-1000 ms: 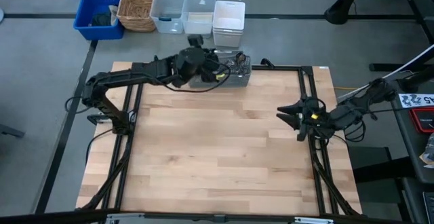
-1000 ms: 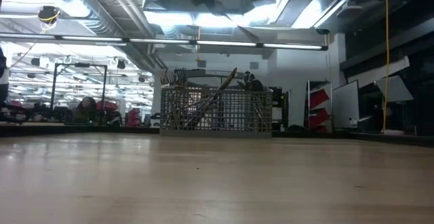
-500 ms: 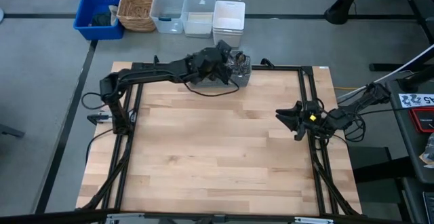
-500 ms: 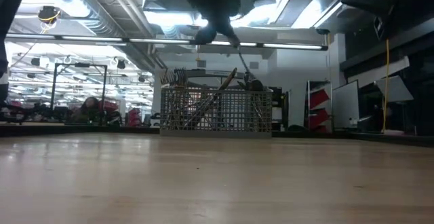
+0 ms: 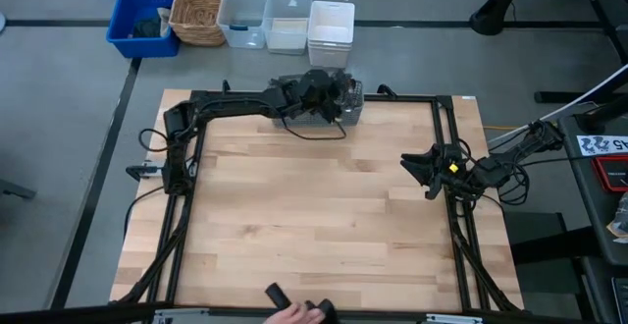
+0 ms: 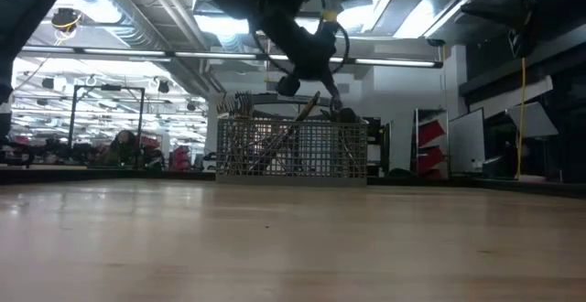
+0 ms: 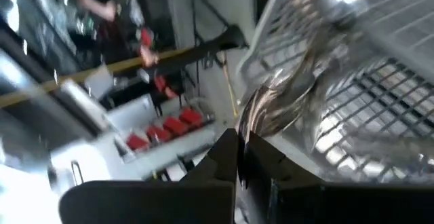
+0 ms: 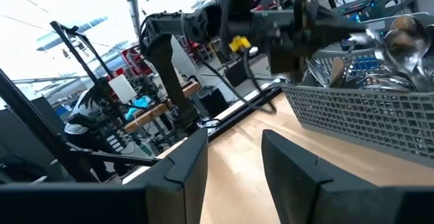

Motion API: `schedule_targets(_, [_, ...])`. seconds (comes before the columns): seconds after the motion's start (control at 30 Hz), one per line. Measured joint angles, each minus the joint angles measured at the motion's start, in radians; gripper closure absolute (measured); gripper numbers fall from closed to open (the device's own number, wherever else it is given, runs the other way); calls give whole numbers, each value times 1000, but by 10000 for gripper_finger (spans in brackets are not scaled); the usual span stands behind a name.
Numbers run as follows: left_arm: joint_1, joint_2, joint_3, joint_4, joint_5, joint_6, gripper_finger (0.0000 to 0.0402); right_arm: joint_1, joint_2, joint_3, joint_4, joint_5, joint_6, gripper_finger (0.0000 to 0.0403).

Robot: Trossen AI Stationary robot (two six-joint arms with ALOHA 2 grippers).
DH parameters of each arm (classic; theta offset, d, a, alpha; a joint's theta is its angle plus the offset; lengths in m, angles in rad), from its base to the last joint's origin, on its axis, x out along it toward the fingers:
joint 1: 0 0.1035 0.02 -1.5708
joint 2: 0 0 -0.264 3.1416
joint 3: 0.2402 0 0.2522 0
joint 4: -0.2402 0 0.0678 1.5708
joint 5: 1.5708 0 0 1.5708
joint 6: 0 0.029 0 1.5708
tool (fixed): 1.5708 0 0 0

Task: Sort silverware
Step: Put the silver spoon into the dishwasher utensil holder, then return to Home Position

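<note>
A grey wire-mesh basket (image 5: 339,106) stands at the table's far edge, seen side-on in the low view (image 6: 291,148). The silverware (image 6: 275,110) stands upright in it, handles and bowls sticking out above the rim (image 8: 400,44). My left gripper (image 5: 339,88) is shut and slants down over the basket's top (image 6: 331,99), its fingertips (image 7: 239,146) right at the shiny pieces (image 7: 285,98). My right gripper (image 5: 412,175) waits open at the table's right edge, pointing toward the left (image 8: 234,149), with nothing between its fingers. My left gripper has its shut fingertips (image 7: 230,149) close against the tops of the silverware in the basket, coming from the left and slanting down. The picture is blurred there, so I cannot tell whether it touches any piece.
Beyond the table's far edge stand a blue bin (image 5: 142,20), a wicker basket (image 5: 196,12) and clear and white tubs (image 5: 289,20). A person's hand (image 5: 294,310) with a dark object shows at the near edge. The wooden tabletop (image 5: 314,216) lies bare between the arms.
My left gripper has gone toward the table's right edge and down onto the top of the basket, rolling its wrist as it went, and stayed shut. A person's hand has come into view at the near edge.
</note>
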Motion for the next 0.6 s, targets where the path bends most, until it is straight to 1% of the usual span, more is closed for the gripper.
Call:
schedule_targets(0.17, [-5,42,0,23,78,147,393,0,0,0,-1,0,0,262])
schedule_targets(0.27, [-10,45,0,21,138,167,374,0,0,0,-1,1,-8,262])
schedule_targets(0.37, [-10,43,0,40,176,95,352,0,0,0,-1,1,-18,262])
schedule_targets(0.5, [-10,43,0,116,179,-45,325,0,0,0,-1,1,-18,262])
schedule_targets(0.6, [-13,39,0,139,165,-89,314,0,0,0,-1,0,-19,262])
